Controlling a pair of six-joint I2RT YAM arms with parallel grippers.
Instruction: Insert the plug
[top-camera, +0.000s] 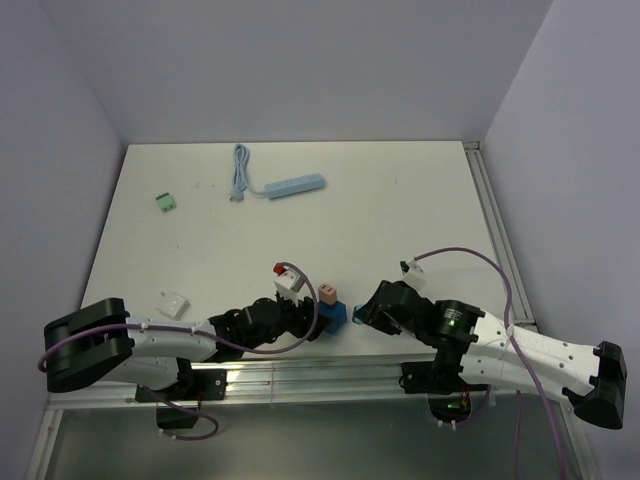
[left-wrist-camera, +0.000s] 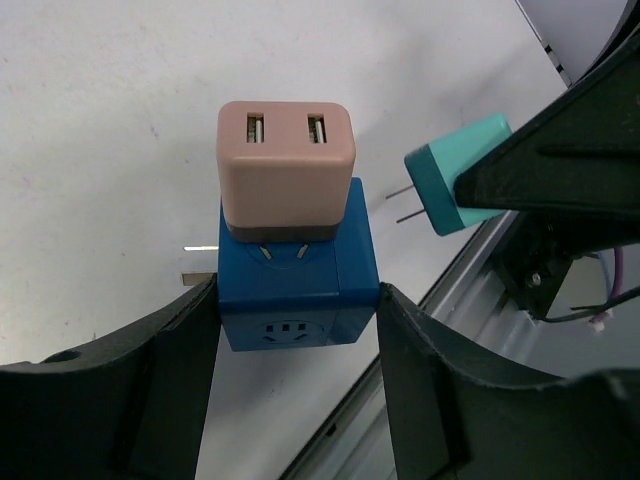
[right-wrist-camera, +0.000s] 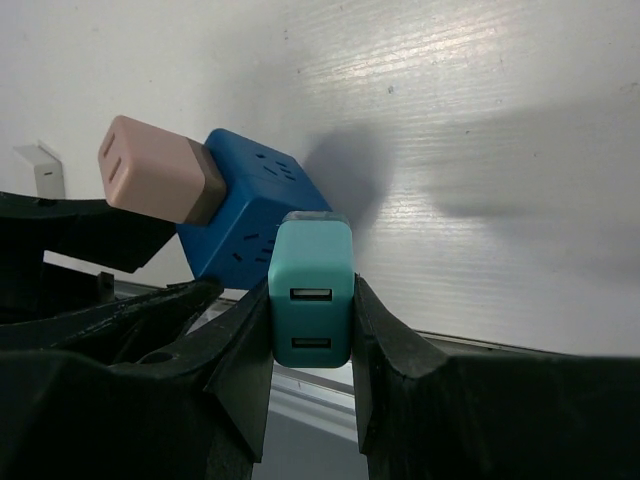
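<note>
white table (top-camera: 380, 220), both arms reaching in from the near edge & meeting just ahead of the rail. far side: pale blue power strip (top-camera: 296, 186) w/ its cable, well apart from the work.

left gripper (left-wrist-camera: 298, 335) is pressed onto the blue socket cube (left-wrist-camera: 300, 285), one finger flat on each side face. can't tell if the cube rests on the table. a pink adapter (left-wrist-camera: 285, 165) is already seated in one face, so that face is taken. the face toward the right arm is free.

right gripper (right-wrist-camera: 310, 300) pinches the teal plug (right-wrist-camera: 311, 295) by its two flat sides, usb end facing back at the wrist cam. the plug hangs just beside the cube, not touching. its prongs (left-wrist-camera: 405, 203) point at the free face across a short gap.

handling, my guess:
- plug is small, light, w/ a hard smooth shell, so it could pivot or slide in the pads once the push meets resistance.
- best hold is the flat sides, back from the prong end, as it is now.
- prongs are thin metal & prob bend if they go in off-line, so square up w/ the slots first.
- cube is rigid but light, so it needs the left grip as a brace against the shove.

small bits lying clear of the action: white piece (top-camera: 173, 303), green connector (top-camera: 166, 201).
</note>
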